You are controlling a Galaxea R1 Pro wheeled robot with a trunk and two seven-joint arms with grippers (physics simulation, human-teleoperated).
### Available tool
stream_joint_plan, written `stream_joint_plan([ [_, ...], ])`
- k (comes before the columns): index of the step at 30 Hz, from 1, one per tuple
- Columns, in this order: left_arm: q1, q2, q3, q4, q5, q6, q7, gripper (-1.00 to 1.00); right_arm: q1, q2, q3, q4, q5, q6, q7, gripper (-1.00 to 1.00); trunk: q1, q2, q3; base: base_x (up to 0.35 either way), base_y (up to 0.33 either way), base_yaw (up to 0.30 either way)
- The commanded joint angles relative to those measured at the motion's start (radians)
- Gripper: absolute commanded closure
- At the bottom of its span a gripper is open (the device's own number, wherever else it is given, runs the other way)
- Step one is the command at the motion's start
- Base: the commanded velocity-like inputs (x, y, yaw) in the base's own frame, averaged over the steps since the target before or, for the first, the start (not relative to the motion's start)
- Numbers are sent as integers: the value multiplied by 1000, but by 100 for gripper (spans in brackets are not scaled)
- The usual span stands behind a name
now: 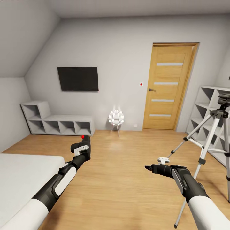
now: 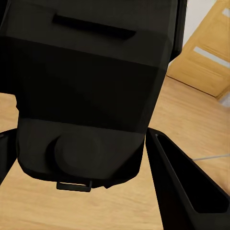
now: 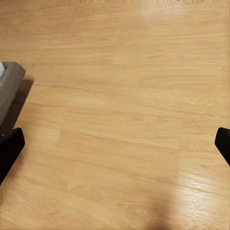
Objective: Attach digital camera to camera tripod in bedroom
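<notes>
Nearest, at the left: bed corner, just beside the left arm. Left end effector raised over the floor, clenched on the camera, red button on top; black body wedged between the fingers in the left wrist view. Right end effector held low and level, released, fingertips spread wide with nothing but planks between them.

Tripod standing at the right, legs splayed, one foot reaching down beside the right forearm, head near the shelves behind it. Camera and tripod head well apart.

Progress, as a judgement: pick-up done, room reached; approach, alignment over the head and seating all left.

Room for moving: open floor ahead and between the arms. Tight on the right, where the near leg crosses close to the right arm; risk of a knock there. Shelves just behind the tripod, so little slack for overshoot. Farther off: small lamp, low shelving, door and dark screen on the far wall, none in the way.
</notes>
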Motion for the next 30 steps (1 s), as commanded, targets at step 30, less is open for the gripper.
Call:
stream_joint_plan([
  [30, -1, 1, -2, 16, 13, 2, 9, 100, -1, 1, -2, 2, 1, 10, -6, -100, -115, 210, 93, 0, 0, 0],
])
